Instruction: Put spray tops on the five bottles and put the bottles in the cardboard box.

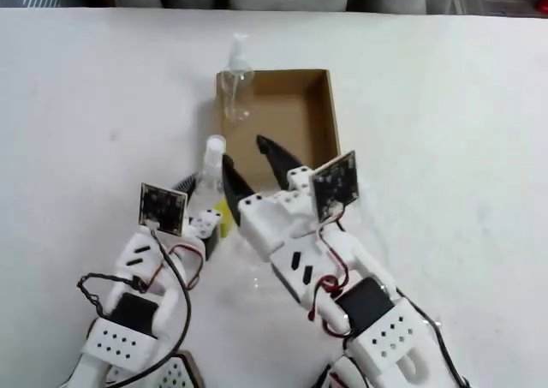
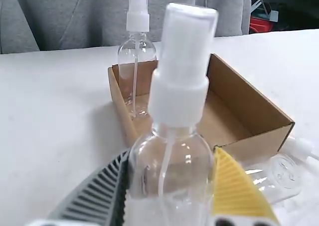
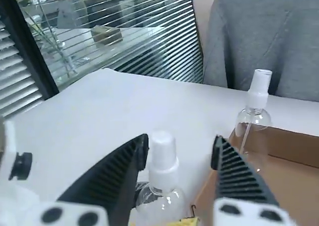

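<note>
Beside box | left gripper clamps bottle | right gripper spread wide

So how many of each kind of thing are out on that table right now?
Clear bottles: 5 (standing bottle in the box, held bottle, three lying bottles beside the box)
Cardboard box: 1
Grippers: 2 (left gripper, right gripper)
Total: 8

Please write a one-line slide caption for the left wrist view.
Left gripper holds a capped clear spray bottle upright before the cardboard box, where another capped bottle stands.
</note>
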Robot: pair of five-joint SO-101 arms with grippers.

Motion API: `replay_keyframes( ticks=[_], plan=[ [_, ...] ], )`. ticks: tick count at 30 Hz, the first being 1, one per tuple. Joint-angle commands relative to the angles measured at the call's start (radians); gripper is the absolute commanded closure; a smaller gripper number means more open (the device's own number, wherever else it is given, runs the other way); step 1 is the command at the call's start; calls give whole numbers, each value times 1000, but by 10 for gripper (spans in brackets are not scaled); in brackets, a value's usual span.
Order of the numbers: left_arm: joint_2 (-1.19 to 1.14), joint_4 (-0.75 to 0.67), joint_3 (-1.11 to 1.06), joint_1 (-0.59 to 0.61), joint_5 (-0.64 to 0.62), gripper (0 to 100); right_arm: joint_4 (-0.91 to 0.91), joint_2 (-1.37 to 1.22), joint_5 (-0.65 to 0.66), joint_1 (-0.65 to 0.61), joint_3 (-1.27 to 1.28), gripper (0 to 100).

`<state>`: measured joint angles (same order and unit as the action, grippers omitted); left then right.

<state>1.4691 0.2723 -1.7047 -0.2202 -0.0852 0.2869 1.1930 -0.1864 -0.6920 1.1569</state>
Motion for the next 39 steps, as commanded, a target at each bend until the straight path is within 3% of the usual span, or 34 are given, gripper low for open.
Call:
replay_keyframes(
  ticks=[1, 3, 5, 11, 21, 29, 39],
  plan=[
    [13, -9, 5, -5, 11, 977, 2, 15, -8, 53, -60, 996],
    [13, -9, 5, -5, 11, 977, 4, 10, -8, 82, -66, 960],
    [13, -11, 5, -5, 11, 977, 4, -10, -9, 99, -68, 988],
    [13, -11, 5, -5, 11, 977, -4, -156, -89, 64, -104, 982],
    [13, -11, 5, -5, 11, 977, -99, -420, -94, 42, -167, 981],
    [13, -12, 5, -5, 11, 977, -96, -403, -92, 44, -152, 981],
    [13, -17, 5, 12, 11, 977, -61, -390, -92, 303, -118, 981]
  ],
)
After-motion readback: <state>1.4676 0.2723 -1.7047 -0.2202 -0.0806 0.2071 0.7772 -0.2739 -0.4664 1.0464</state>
